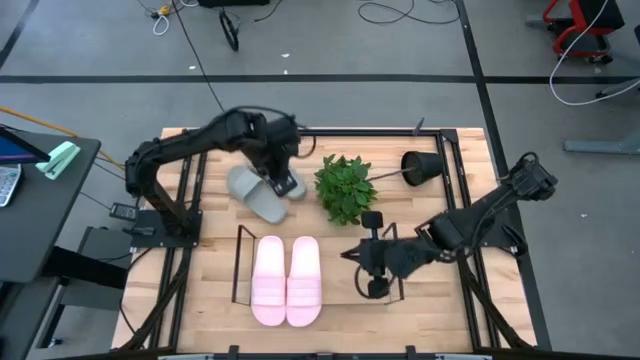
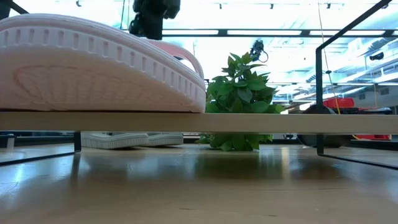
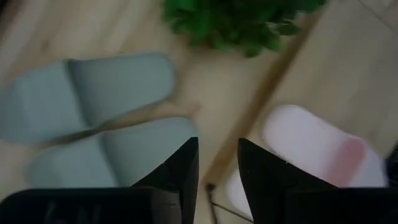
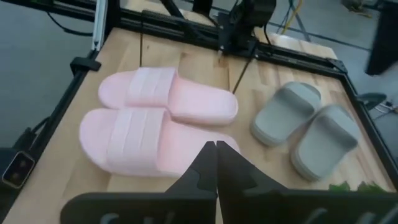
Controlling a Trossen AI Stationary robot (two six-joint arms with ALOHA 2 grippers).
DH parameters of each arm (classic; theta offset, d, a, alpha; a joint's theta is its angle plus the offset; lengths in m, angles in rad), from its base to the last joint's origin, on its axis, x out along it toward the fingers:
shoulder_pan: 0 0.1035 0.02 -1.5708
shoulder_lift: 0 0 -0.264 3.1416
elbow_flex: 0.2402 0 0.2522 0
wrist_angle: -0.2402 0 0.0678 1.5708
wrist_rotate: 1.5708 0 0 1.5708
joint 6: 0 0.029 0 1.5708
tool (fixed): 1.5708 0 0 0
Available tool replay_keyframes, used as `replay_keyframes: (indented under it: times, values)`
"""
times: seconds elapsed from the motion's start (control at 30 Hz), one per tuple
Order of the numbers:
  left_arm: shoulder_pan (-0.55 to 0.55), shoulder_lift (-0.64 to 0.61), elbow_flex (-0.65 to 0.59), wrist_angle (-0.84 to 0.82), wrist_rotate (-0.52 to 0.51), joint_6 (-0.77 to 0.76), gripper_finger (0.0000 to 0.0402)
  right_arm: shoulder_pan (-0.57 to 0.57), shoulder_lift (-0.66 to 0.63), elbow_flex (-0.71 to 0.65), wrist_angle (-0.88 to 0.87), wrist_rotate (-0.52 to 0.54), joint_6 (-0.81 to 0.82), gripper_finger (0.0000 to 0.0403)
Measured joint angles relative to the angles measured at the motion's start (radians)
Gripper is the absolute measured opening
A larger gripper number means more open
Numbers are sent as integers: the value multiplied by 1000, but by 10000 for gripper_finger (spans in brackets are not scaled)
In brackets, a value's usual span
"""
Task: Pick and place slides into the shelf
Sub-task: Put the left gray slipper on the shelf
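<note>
Two pale pink slides [image 1: 286,281] lie side by side, soles down, on the shelf [image 1: 239,266], and fill the upper left of the low view [image 2: 99,68] on its board [image 2: 292,122]. Two grey slides [image 1: 262,193] rest on the table beyond it, next to the green plant [image 1: 345,188]. My left gripper [image 1: 287,176] hangs open above the grey slides [image 3: 112,93], with its fingers [image 3: 217,163] touching nothing. My right gripper [image 1: 352,255] is shut near the shelf's right end, pointing toward the pink slides [image 4: 155,118]; its tips [image 4: 216,148] are clear of them.
The plant lies with its black pot [image 1: 424,166] tipped on its side toward the far right corner. A black frame [image 1: 470,200] edges the table. Bare wood [image 1: 430,300] shows right of the shelf. The shelf's thin upright rods [image 4: 142,46] stand at its ends.
</note>
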Motion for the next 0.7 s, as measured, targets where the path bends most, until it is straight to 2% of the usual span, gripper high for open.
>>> replay_keyframes:
  times: [0.3, 0.43, 0.7]
  values:
    - [253, 3, 0, -54, 18, 155, 110, -164, 0, 0, 11, -107, -61, 0]
    - [366, 3, 0, -61, 80, 181, 109, -249, 0, 0, 10, -192, -77, 0]
    - [505, 5, 0, -61, 212, 221, 107, -380, -8, -1, 9, -266, -112, 0]
